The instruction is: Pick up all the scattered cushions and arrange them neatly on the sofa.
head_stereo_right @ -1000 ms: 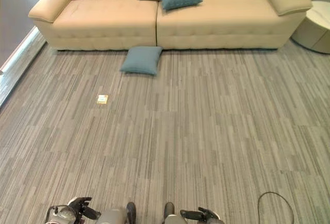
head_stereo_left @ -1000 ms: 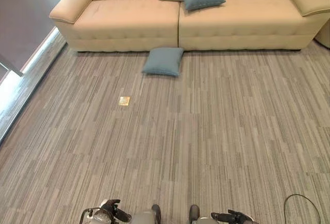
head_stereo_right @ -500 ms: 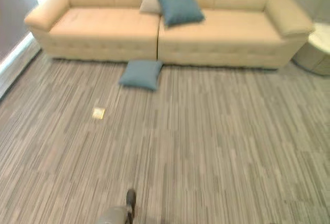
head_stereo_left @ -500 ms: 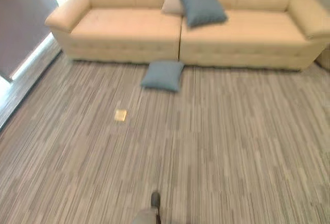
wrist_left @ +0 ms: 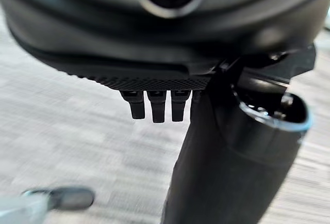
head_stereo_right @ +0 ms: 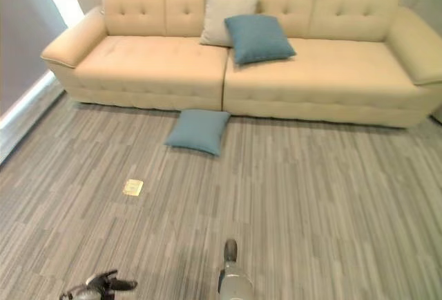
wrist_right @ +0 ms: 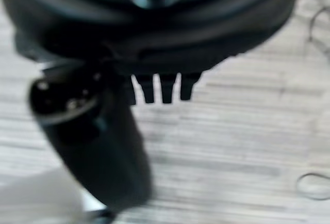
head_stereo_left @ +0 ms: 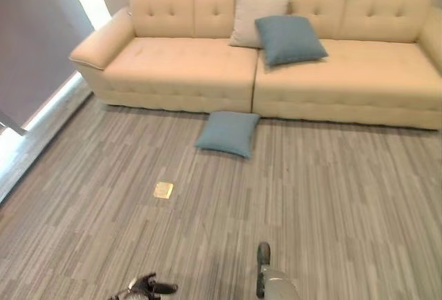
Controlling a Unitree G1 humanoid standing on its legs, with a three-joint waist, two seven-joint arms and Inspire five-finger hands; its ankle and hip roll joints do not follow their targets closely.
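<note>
On the grey striped carpet floor (head_stereo_left: 331, 203), just in front of the seam between the two seats of the cream tufted leather sofa (head_stereo_left: 179, 72), lies one square blue fabric cushion (head_stereo_left: 228, 133). Flat on the carpet, one corner near the sofa base; can't tell whether it touches. That's the only stray cushion I can see.

On the sofa: a second blue cushion (head_stereo_left: 289, 39) tilted on the seat near the middle, leaning back and partly overlapping a beige square cushion (head_stereo_left: 257, 14) that stands propped against the backrest. Both sit near the seam, bunched, not evenly spread.

Small yellowish flat square object (head_stereo_left: 164, 189) on the carpet, well apart from the floor cushion. Can't tell what it is; not a cushion.

Left hand (wrist_left: 160, 102): fingers straight, spread apart, holding nothing. Also visible low in the head view. Right hand (wrist_right: 160, 87): same, fingers straight, nothing in it.

Progress, my read: two of three visible cushions up, one left. Both hands well apart from the floor cushion, so no pick is under way; this looks like the approach stage. Remaining: close the gap, bend down, grab the floor cushion, place it on a seat, then probably straighten the blue one that overlaps the beige so the row looks tidy.
</note>
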